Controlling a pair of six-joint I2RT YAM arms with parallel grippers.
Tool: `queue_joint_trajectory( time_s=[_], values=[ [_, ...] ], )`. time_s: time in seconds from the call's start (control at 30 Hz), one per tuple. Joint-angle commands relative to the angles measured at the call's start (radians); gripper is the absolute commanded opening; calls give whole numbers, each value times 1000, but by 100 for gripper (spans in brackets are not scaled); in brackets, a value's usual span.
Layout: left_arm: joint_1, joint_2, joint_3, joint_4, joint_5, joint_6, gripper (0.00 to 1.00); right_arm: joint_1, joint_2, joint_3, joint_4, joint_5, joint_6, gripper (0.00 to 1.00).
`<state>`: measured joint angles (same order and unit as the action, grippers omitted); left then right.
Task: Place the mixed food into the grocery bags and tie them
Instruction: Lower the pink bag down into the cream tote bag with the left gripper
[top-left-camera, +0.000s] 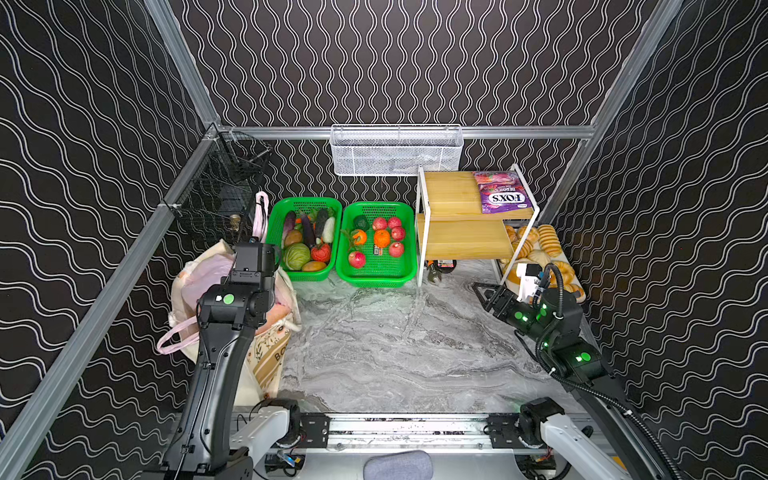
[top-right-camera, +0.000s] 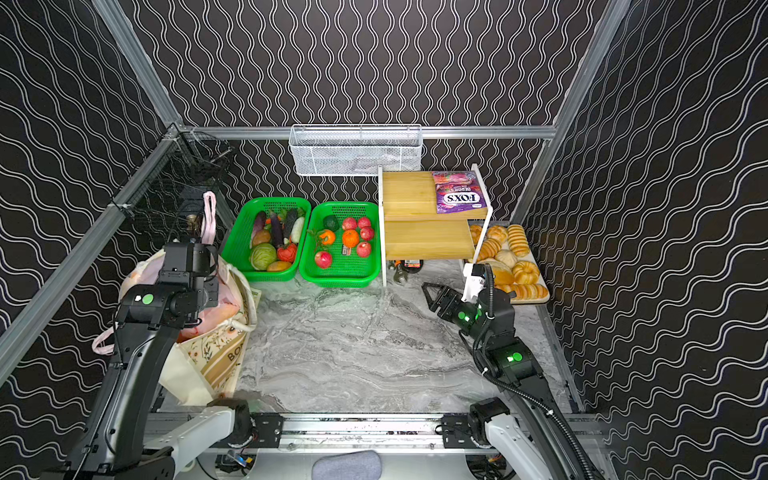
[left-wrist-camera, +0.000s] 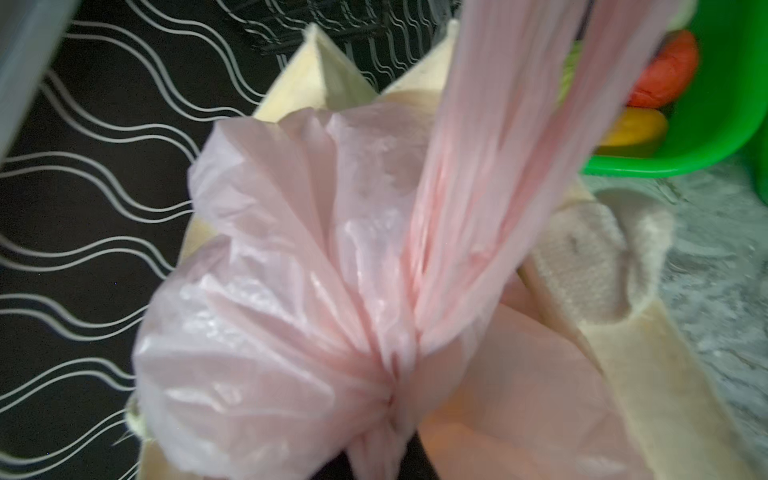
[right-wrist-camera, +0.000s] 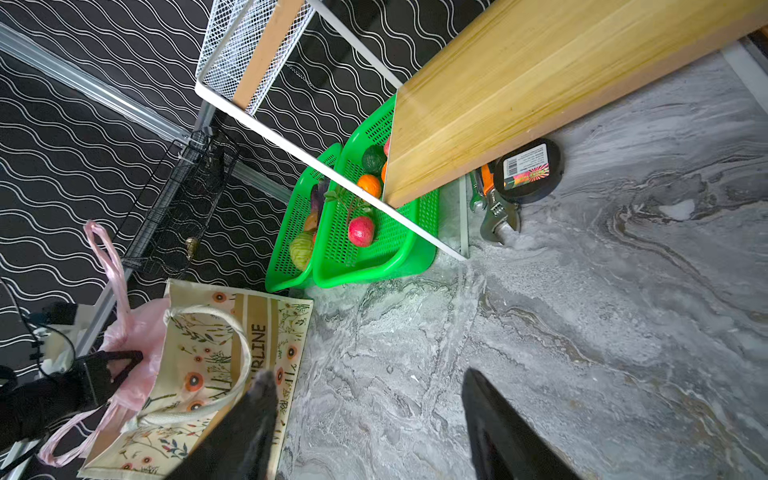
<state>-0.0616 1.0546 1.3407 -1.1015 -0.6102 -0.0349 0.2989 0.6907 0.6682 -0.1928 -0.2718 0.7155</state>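
**Pink bag gathered in tote**

Pale-pink plastic bag (top-left-camera: 208, 278) sits in the floral canvas tote (top-left-camera: 270, 353), left of both top views. Left gripper (right-wrist-camera: 129, 359) is clamped on its bunched plastic. Right gripper (right-wrist-camera: 368, 376), jaws apart and empty, hovers over the marble table (top-left-camera: 395, 353) at right.

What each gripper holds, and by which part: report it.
Left gripper: shut on the pale-pink plastic bag, at its bunched neck. Right gripper: open, holding nothing.
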Motion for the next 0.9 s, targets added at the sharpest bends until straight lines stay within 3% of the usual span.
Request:
queue_joint_trajectory(
  time_s=[0.0,0.03,0.07,0.1,0.13,0.23,0.37,0.5,0.6,0.77,0.87],
  values=[
    [2,35,5,-18,131,-20,0,2,1,4,29,18,-1,72],
    [2,50,13,-27,130,-31,5,1,3,11,22,19,-6,72],
    [2,66,21,-35,117,-45,24,2,8,17,17,20,-12,71],
    [2,81,38,-50,99,-67,66,1,13,22,11,20,-17,72],
    [3,94,57,-64,76,-88,87,0,17,25,6,19,-20,72],
    [9,115,130,-91,27,-128,98,0,21,30,2,19,-29,72],
    [65,107,179,-33,42,-125,99,1,15,21,6,25,-31,72],
    [181,129,177,14,104,-158,98,1,-3,18,-8,36,-32,72],
    [263,157,157,26,238,-214,95,0,-24,12,-21,50,-39,72],
    [374,143,28,90,338,-318,82,1,-58,6,-48,70,-54,72],
    [397,127,-65,126,417,-339,79,0,-71,-1,-50,83,-57,72]
  ],
)
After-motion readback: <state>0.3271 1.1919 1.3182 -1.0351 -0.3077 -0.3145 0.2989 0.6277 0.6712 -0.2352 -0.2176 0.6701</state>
